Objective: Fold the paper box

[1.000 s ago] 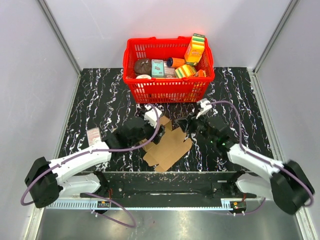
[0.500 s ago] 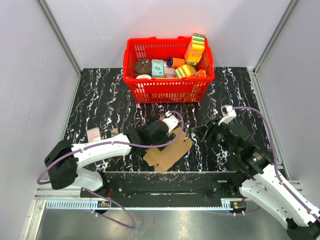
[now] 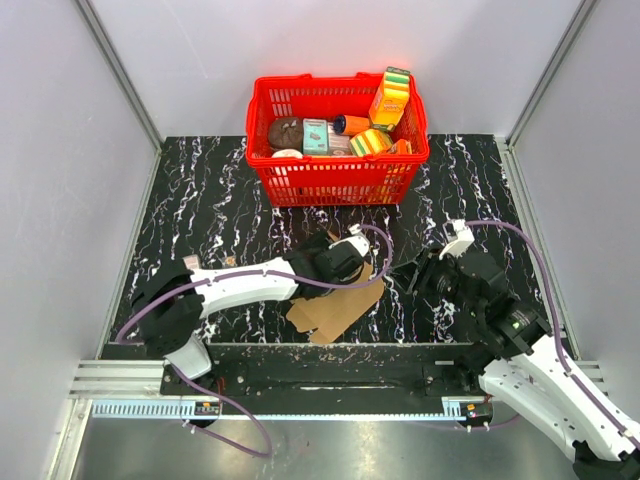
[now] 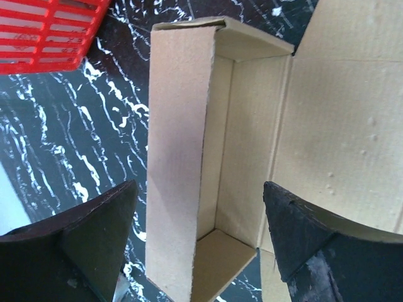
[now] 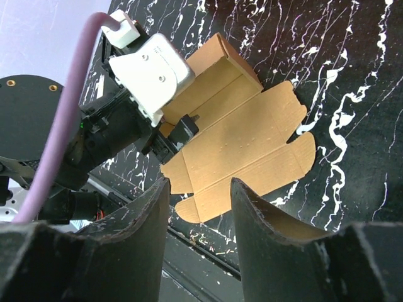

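Box (image 4: 208, 157) lies half-formed on desk (image 3: 200, 200), one wall up, rest flat; left tool (image 4: 200, 189) has swung over it, wide open astride that wall, right tool (image 5: 196, 189) has backed off part-open and empty, so folding looks early.

A red plastic lattice basket (image 3: 335, 182) stands at the far middle of a black tabletop with white marble veins (image 3: 200, 190). It holds a tall yellow, orange and green printed carton (image 3: 389, 97), a small teal box (image 3: 315, 135), a brown rounded lump (image 3: 284, 131) and an orange cylinder (image 3: 352, 124). A small pale card (image 3: 187, 268) lies towards the table's left side
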Robot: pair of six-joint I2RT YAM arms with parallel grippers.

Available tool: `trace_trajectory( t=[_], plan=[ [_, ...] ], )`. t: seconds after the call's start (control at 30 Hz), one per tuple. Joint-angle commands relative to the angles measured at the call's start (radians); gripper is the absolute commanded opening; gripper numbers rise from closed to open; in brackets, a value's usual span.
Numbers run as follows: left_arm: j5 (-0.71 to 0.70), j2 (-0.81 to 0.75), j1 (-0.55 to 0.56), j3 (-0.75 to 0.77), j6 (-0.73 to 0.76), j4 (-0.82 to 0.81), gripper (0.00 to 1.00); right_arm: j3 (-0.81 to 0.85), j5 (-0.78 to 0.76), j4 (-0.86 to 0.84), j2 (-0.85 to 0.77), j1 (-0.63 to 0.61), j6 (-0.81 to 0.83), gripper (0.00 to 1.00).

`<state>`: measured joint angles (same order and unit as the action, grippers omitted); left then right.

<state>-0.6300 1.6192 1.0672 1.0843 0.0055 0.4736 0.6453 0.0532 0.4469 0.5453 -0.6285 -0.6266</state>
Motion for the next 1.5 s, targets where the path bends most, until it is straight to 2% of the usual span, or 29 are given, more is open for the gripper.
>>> trace_trajectory(
  t=[0.0,0.27,0.7,1.07,1.47],
  plan=[
    [-0.112,0.024,0.005,0.042,0.042,0.023,0.85,0.011,0.046,-0.042,0.015,-0.005,0.001,0.49],
    [-0.149,0.067,0.005,0.072,0.045,0.063,0.7,-0.007,0.062,-0.076,0.024,-0.005,-0.001,0.48],
    [-0.16,0.087,0.019,0.121,0.051,0.112,0.59,-0.042,0.083,-0.105,0.015,-0.005,-0.022,0.48],
    [-0.165,0.108,0.027,0.137,0.054,0.14,0.38,-0.05,0.086,-0.119,0.019,-0.004,-0.03,0.48],
    [-0.188,0.113,0.027,0.16,0.083,0.169,0.31,0.001,0.079,-0.117,0.036,-0.005,-0.015,0.49]
  ],
)
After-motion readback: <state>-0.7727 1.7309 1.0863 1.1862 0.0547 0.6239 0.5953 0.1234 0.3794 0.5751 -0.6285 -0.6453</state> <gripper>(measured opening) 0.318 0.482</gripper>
